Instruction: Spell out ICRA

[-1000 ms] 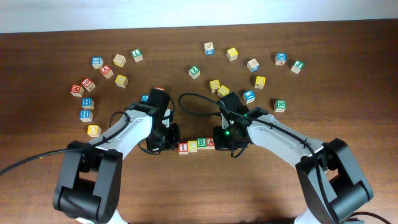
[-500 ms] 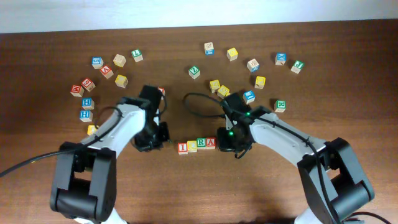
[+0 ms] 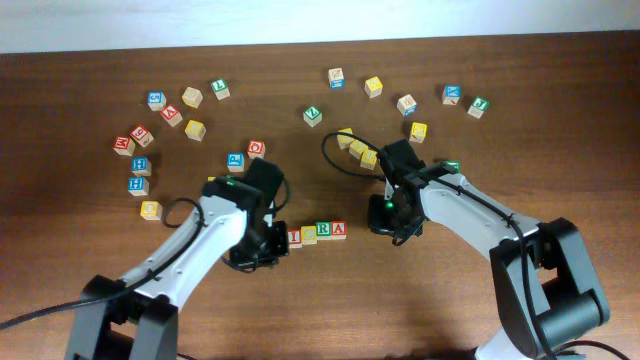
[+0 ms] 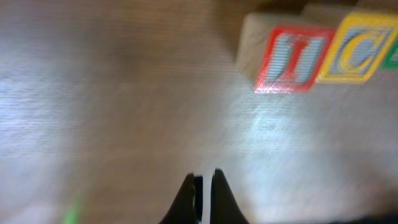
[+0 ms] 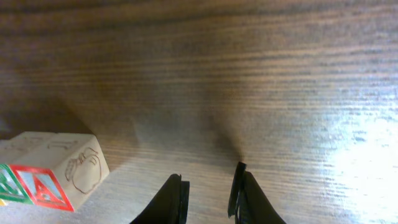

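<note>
Where the four task cubes stand in one line on the table (image 3: pixel 450 300), a gripper waits off each end of it. The left gripper (image 3: pixel 262 246) has its fingers pressed together with nothing between them, and in its wrist view there is only bare wood around the tips. The I cube (image 4: pixel 291 59) lies ahead of those tips and off to their right, clear of them. The C cube (image 4: pixel 357 53) is hard against its far side. The line then runs on away from this gripper through the R cube (image 3: pixel 324 231) to the A cube (image 5: pixel 53 174). The right gripper (image 3: pixel 392 226) has its fingers a narrow gap apart, holding nothing, with wood grain showing between them. The A cube sits to the left of its tips, apart from them, with a sliver of green from the R cube at the frame edge. Seen from overhead, the long axis of the line runs from gripper to gripper. The A end is tilted slightly toward the far side of the table. The letters face up and read I, C, R, A from the left gripper's side across to the right gripper's. Neighbouring cubes look to be touching. The I end is just beside the left gripper. The gap at the A end is wider. Loose cubes (image 3: pixel 373 86) lie scattered beyond both grippers, on the far side of the table.
</note>
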